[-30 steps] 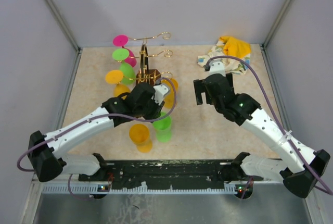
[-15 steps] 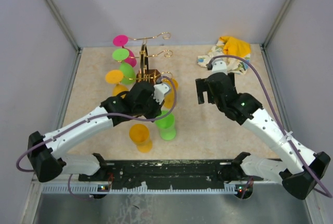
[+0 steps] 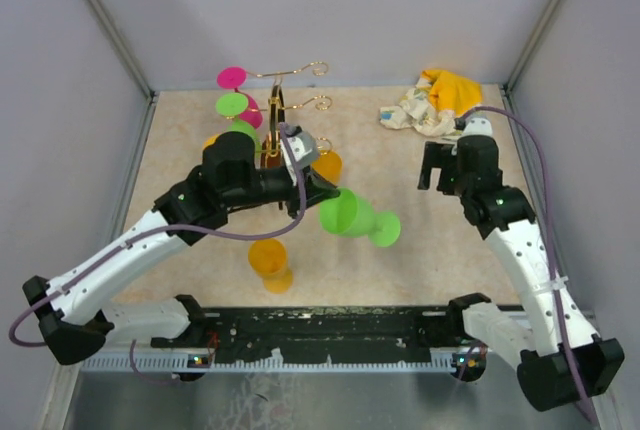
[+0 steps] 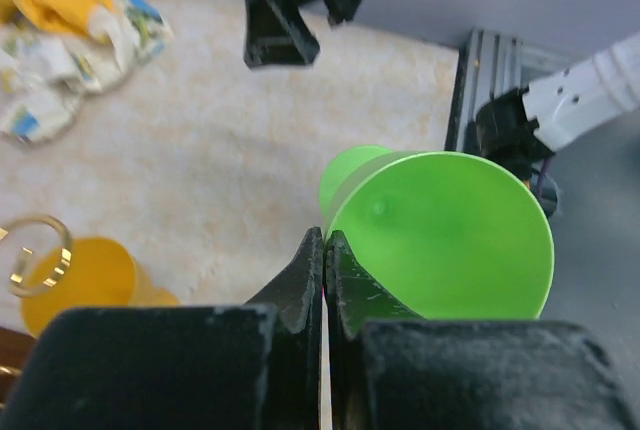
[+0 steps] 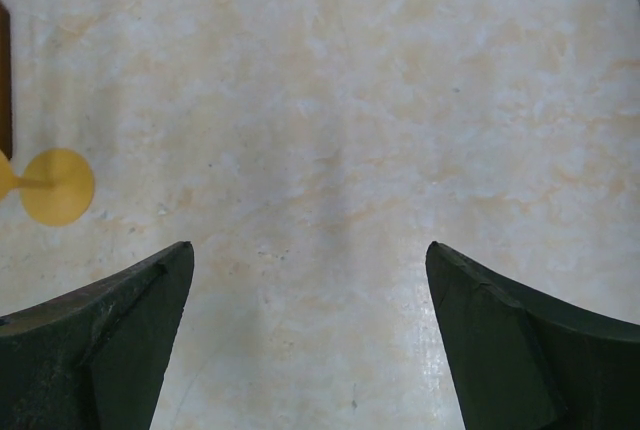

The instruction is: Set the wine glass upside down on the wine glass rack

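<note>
My left gripper (image 3: pixel 320 188) is shut on the rim of a green wine glass (image 3: pixel 350 215) and holds it above the table, tipped on its side, with its foot (image 3: pixel 383 230) pointing right. In the left wrist view the fingertips (image 4: pixel 312 265) pinch the wall of the green bowl (image 4: pixel 450 235). The gold wire rack (image 3: pixel 283 100) stands at the back left, and my left arm largely hides its base. Pink (image 3: pixel 232 77), green (image 3: pixel 232 103) and orange (image 3: pixel 328 164) glasses hang on it. My right gripper (image 3: pixel 440 165) is open and empty over bare table (image 5: pixel 310 250).
An orange glass (image 3: pixel 268 258) stands on the table near the front. A yellow and white cloth (image 3: pixel 435 102) lies at the back right. An orange glass foot (image 5: pixel 60 187) shows at the left of the right wrist view. Walls close in both sides.
My left gripper has lifted the green glass off the table, tipped it on its side and carried it right. My right arm has drawn back to the right.
</note>
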You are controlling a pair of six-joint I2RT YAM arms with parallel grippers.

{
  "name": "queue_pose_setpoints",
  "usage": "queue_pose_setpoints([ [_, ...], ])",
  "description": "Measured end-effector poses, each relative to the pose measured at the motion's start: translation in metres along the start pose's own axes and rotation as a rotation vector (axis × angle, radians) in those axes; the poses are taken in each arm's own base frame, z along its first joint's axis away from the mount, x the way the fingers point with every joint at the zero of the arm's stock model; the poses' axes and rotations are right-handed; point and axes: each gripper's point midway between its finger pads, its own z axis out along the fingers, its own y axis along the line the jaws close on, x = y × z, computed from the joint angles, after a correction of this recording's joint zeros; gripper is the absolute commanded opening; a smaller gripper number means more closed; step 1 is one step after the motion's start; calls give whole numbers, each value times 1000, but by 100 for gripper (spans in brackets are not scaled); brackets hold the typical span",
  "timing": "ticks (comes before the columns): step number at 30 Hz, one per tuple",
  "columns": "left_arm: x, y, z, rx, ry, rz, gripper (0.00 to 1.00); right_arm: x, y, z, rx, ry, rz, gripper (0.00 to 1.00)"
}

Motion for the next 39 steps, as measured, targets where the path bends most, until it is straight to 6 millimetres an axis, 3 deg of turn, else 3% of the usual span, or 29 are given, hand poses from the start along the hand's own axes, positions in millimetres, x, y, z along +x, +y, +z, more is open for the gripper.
queue_pose_setpoints([
  [4,-55,7,-14,-66,-195,116,0,12,-23,12,24,30,58,99],
  [8,-107,22,-28,-179,-391,234,0,16,-30,14,19,45,76,99],
  [12,-135,47,-29,-320,-523,316,0,13,-25,11,-17,32,76,99],
  [16,-125,80,-17,-473,-583,371,0,5,-7,-2,-124,-10,81,99],
  [21,-100,105,-12,-606,-626,414,0,-30,31,-40,-358,-173,108,99],
  [26,-107,105,-38,-689,-792,429,0,-74,73,-91,-647,-373,171,96],
  [29,-114,102,-52,-709,-880,430,0,-87,90,-116,-791,-449,213,91],
  [34,-122,96,-63,-710,-986,421,0,-101,106,-134,-964,-524,300,89],
  [39,-111,94,-64,-685,-1045,381,0,-110,116,-141,-1121,-559,422,89],
])
